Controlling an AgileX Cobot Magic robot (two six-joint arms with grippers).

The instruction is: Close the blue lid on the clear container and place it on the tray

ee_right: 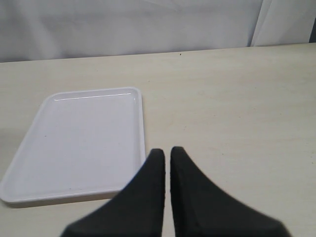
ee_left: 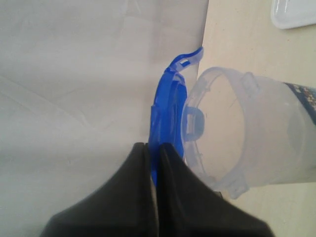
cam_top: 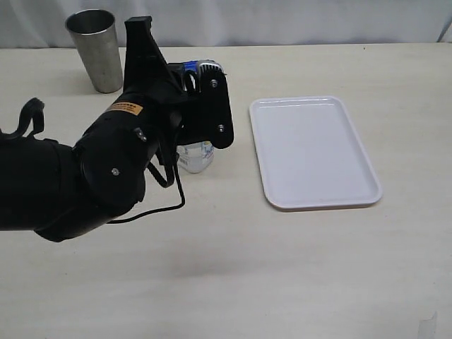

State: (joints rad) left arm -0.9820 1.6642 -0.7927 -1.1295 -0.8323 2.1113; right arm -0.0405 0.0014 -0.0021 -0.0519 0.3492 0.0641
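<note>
Closure pending: left gripper (ee_left: pixel 153 148) pinches the blue lid (ee_left: pixel 168 113) edge-on just beside the clear container (ee_left: pixel 266 138) mouth, poised to press it on; tray (cam_top: pixel 314 152) lies apart; right gripper (ee_right: pixel 167 153) closed on nothing.

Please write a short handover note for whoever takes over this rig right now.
Left gripper: fingers shut on the blue lid, held edge-on beside the open mouth of the clear container.
Right gripper: shut, holding nothing, over the table near the tray.
Container: on the table, not on the tray.
Done: lid gripped.
Left: seat and snap the lid, then move the container onto the tray.
</note>
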